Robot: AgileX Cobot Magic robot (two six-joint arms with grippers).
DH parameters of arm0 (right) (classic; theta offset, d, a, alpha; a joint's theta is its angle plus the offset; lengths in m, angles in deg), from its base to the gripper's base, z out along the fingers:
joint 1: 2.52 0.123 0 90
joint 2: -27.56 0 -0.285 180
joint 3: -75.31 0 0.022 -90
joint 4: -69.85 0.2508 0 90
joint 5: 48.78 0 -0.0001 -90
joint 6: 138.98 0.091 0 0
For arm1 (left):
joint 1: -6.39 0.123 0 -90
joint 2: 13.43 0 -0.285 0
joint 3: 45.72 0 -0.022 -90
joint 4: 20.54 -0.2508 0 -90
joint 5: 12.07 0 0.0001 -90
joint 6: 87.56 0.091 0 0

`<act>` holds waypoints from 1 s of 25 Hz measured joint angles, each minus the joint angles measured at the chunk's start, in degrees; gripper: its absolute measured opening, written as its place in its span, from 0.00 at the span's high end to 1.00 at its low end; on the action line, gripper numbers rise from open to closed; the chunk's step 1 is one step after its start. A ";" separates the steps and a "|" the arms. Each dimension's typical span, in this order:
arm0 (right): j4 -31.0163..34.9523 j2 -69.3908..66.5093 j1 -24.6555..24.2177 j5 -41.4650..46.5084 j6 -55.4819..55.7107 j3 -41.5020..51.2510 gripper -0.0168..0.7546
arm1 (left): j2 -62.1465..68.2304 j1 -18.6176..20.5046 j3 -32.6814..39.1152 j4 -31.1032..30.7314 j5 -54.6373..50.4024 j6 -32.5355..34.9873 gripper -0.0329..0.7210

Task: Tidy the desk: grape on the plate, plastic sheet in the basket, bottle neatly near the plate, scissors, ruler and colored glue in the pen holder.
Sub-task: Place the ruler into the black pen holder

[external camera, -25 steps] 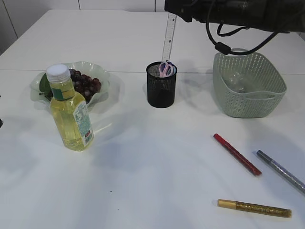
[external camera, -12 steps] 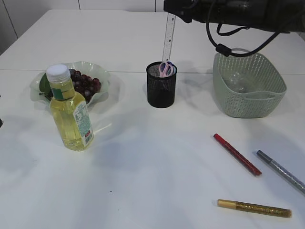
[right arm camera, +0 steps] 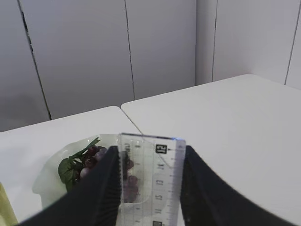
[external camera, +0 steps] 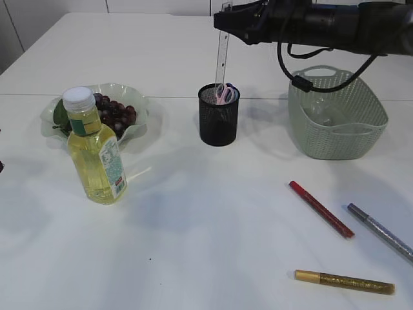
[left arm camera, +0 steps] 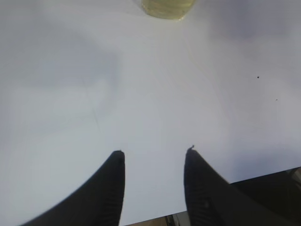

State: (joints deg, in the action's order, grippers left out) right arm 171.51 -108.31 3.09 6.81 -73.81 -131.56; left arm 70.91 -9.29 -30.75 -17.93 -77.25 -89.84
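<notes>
Two claws: right claw (right arm camera: 148, 188) clamped on the clear ruler (external camera: 223, 45), lower end inside the pen holder (external camera: 218, 115) beside pink scissors (external camera: 224, 92); left claw (left arm camera: 154, 162) parted, empty, above bare desk (left arm camera: 141, 84). Nearby: bottle (external camera: 95, 147) before the grape (external camera: 115, 111) plate (external camera: 132, 103), basket (external camera: 335, 116), three glue pens (external camera: 321, 208). Since earlier: right arm shifted left, ruler straighter.

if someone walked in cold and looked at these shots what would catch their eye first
Probably the black right arm reaching in from the upper right, its gripper closed on a clear ruler that stands upright in the black mesh pen holder at center. Next, the yellow bottle at left, in front of the plate of grapes. Three glue pens lie loose at lower right.
</notes>
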 joint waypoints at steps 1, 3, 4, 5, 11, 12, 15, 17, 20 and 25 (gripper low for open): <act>-0.11 -0.38 0.00 0.24 -0.28 -0.22 0.59 | 0.00 0.00 0.00 0.00 0.00 0.00 0.55; -0.11 -1.49 0.00 0.89 -0.52 -1.06 0.59 | 0.00 0.00 0.00 0.00 0.00 0.00 0.55; -0.11 -1.99 0.00 0.99 -0.52 -1.33 0.59 | 0.00 0.00 0.00 0.00 0.00 0.00 0.55; -0.11 -2.63 0.00 1.13 -0.63 -1.76 0.59 | 0.00 0.00 0.00 0.00 0.00 0.00 0.55; -0.25 -4.26 0.00 1.28 -0.71 -2.55 0.59 | 0.00 0.00 0.00 0.00 0.00 0.00 0.56; -0.25 -4.37 0.00 1.28 -0.71 -2.55 0.59 | 0.00 0.00 0.00 0.00 0.00 0.00 0.56; -0.25 -4.37 0.00 1.28 -0.71 -2.57 0.59 | 0.00 0.00 0.00 0.00 0.00 0.00 0.56; -0.25 -4.37 0.00 1.28 -0.71 -2.67 0.59 | 0.00 0.00 0.00 0.00 0.00 0.00 0.56; -0.29 -4.37 0.00 1.17 0.23 -2.67 0.59 | 0.00 0.00 0.00 0.00 0.00 0.00 0.57; -0.71 -4.37 0.00 0.81 3.34 -2.67 0.59 | 0.00 0.00 0.00 0.00 0.00 0.00 0.57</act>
State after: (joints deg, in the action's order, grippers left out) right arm 170.80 -112.69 3.09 7.62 -70.47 -134.23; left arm 70.91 -9.29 -30.75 -17.93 -77.25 -89.84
